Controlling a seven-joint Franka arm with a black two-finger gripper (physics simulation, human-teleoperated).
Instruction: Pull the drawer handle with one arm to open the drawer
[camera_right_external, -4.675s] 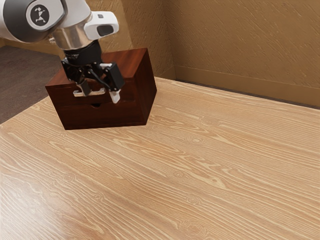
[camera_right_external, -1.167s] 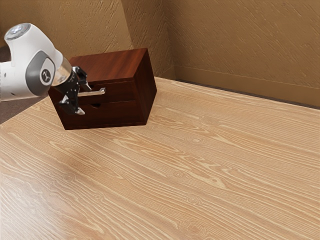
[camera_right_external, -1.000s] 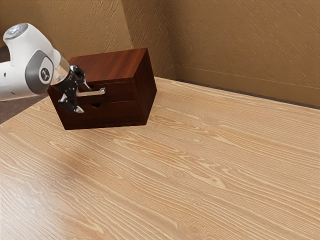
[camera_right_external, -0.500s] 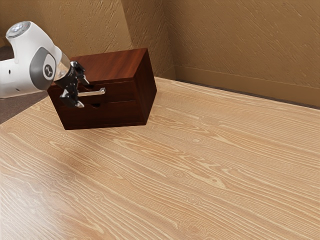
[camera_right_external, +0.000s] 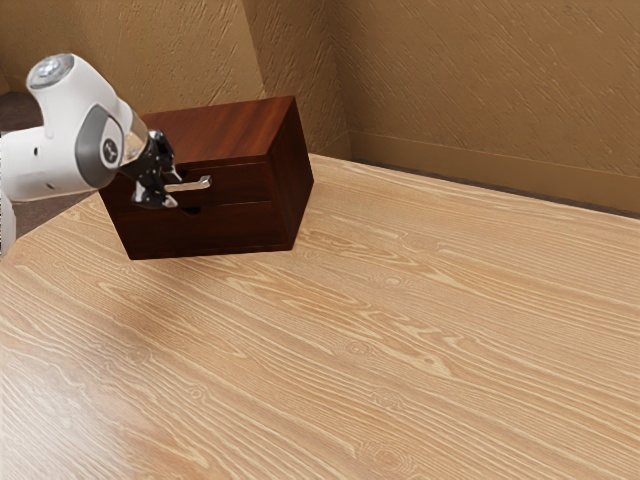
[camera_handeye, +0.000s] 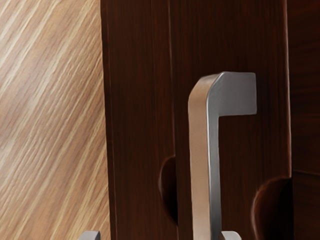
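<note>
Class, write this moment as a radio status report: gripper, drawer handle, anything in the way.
Gripper open, straddling one end of the handle. Drawer looks shut, not yet pulled. No obstruction seen in front.

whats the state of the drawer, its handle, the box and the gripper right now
drawer: looks shut, not visibly pulled out of the box
handle: sticks out from the drawer front, sits between the gripper's fingers, not clamped
wooden box: upright on the table
gripper: open, at the handle's end toward the exterior view's left
</note>
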